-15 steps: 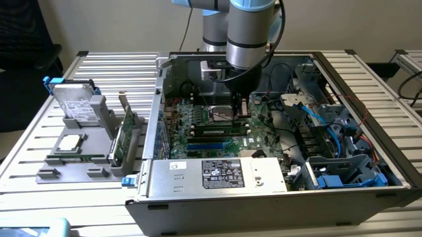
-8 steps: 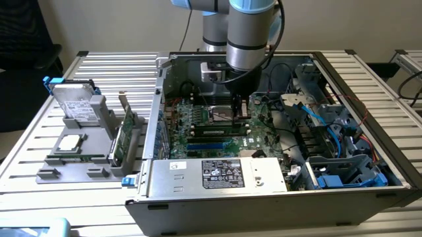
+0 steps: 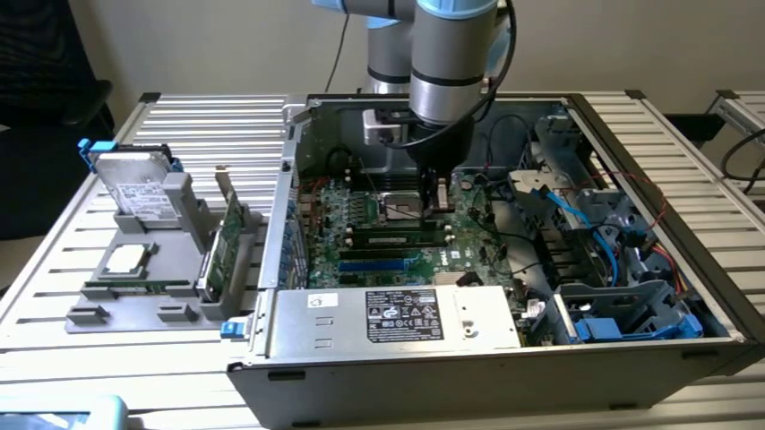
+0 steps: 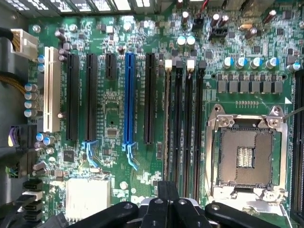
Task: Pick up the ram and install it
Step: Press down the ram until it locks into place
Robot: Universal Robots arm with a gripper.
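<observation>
I've got the gripper (image 4: 167, 204) jaws together, empty, over the motherboard (image 4: 142, 118). ram (image 3: 395, 240) looks seated in its slot; light, stiff, fragile, I'd grip the long edges

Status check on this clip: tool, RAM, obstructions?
Tool shut, low over motherboard inside the computer case. RAM seated upright in memory slot. Nothing blocking the slots.
</observation>
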